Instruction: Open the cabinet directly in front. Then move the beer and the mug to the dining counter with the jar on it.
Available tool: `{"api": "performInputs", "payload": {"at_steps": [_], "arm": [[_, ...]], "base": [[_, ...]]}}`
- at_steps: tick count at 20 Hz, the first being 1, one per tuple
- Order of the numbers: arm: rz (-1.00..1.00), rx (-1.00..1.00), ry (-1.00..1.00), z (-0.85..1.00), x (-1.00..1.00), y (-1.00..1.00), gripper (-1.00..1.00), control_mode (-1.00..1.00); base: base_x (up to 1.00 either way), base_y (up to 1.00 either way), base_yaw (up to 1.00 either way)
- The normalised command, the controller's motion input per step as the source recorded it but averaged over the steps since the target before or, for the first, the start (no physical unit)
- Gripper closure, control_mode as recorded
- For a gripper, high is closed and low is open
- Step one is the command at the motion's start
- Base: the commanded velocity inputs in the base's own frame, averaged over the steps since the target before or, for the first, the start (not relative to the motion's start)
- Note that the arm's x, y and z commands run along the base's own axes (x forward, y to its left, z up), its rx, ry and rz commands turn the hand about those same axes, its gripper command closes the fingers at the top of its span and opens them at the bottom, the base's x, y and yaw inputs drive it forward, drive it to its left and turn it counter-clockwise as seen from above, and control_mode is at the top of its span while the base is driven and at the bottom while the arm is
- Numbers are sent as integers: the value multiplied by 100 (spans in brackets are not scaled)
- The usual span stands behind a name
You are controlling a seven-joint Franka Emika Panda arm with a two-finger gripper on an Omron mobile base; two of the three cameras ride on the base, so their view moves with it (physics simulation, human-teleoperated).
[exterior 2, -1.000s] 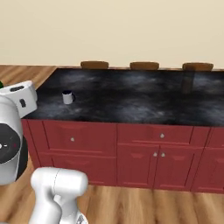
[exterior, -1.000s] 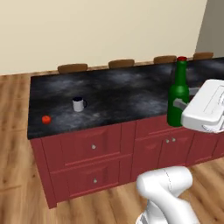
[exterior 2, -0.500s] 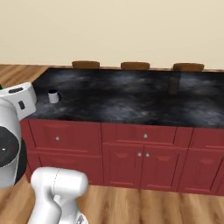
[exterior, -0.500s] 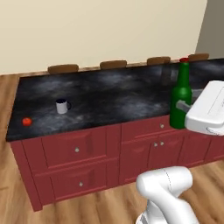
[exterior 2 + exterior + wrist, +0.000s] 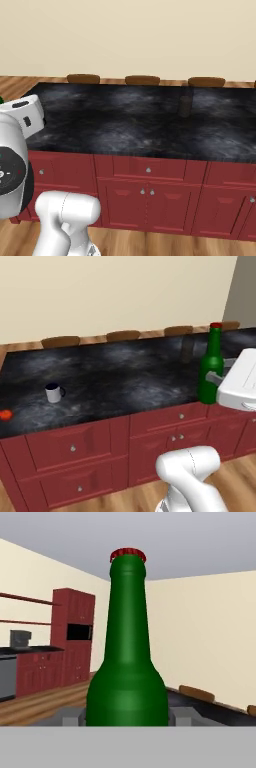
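The beer (image 5: 210,368) stands upright in the gripper (image 5: 214,377), carried at the right end of the dining counter (image 5: 120,376), over its near edge or just in front of it, red cap up. The jaws are partly closed on the bottle's wide lower body, one finger (image 5: 214,377) showing against the green glass, and the hand view sees the bottle side-on, its neck rising from between the fingers. To my eye this is a thing to treat warily: glass, smooth and probably slippery, tall and top-heavy, so the hold low on the thick body looks like the sensible one, not the slim neck. It should be set down flat and gently, since a bottle like this would tip or crack if it were dropped at an angle. The mug (image 5: 53,392) already sits on the stone well to the left, and a small red thing (image 5: 5,415) lies further left near the edge.
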Motion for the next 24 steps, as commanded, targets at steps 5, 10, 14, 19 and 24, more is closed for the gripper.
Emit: {"api": "performInputs", "payload": {"at_steps": [5,10,14,19,24], "arm": [[0,0,0,0,0,0,100,100],[0,0,0,0,0,0,100,100],[0,0,0,-6,40,0,100,-100],[3,0,0,-22,99,8,100,-100],[17,0,5,-56,93,31,100,-100]], "base": [[92,-5,0],[62,-8,0],[30,0,0],[0,0,0],[0,0,0]]}}
